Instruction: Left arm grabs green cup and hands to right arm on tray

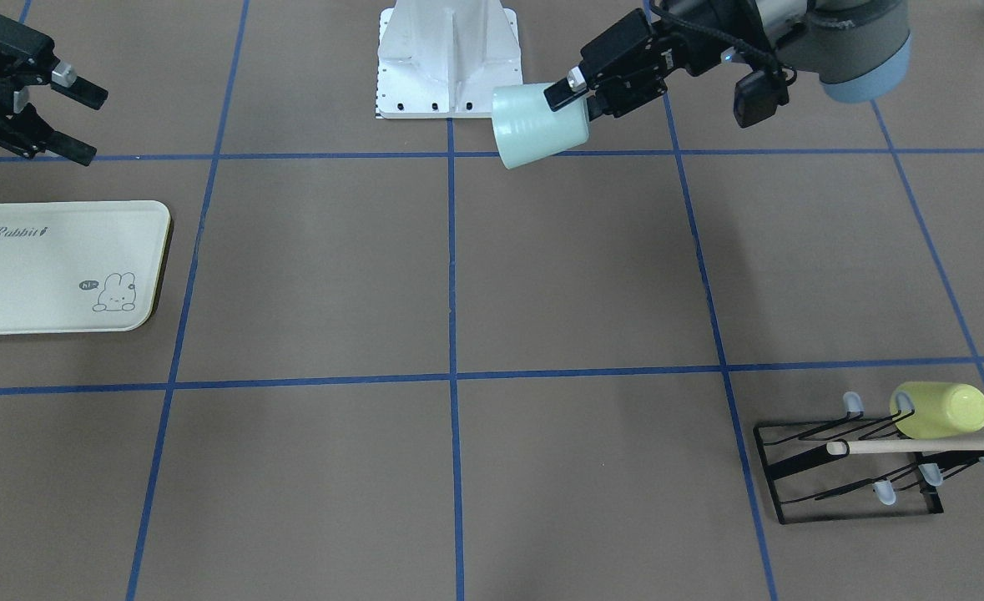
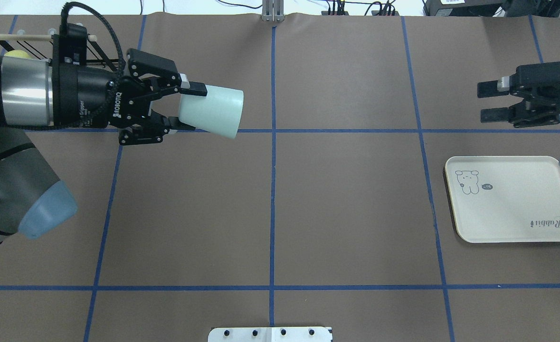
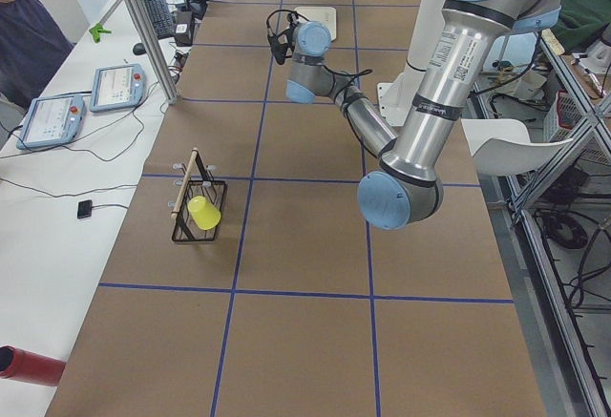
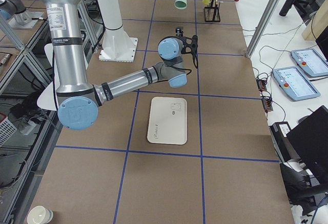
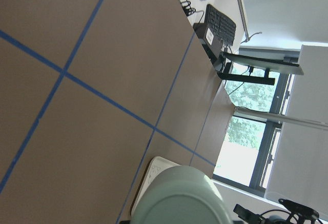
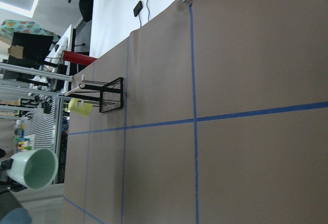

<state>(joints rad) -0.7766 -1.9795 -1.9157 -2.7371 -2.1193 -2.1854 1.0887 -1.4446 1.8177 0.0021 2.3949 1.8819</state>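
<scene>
While the left gripper (image 2: 189,108) pinches the green cup (image 2: 213,112) aloft, the right gripper (image 2: 488,102) hangs spread near the tray (image 2: 512,228) at the right edge.

The table (image 2: 346,213) was covered in flat brown paper, marked into large squares by blue tape (image 2: 272,190); the tray (image 2: 512,209) lay flat on it toward the robot's right end, inside one square, its rabbit drawing and script face up; a black wire rack (image 1: 800,463) stood on the paper at the left end, on the operators' side, well apart from the tray, with a yellow cup (image 1: 941,410) on its pegs; the white base (image 1: 447,63) sat at the robot's edge, astride the middle line.
</scene>
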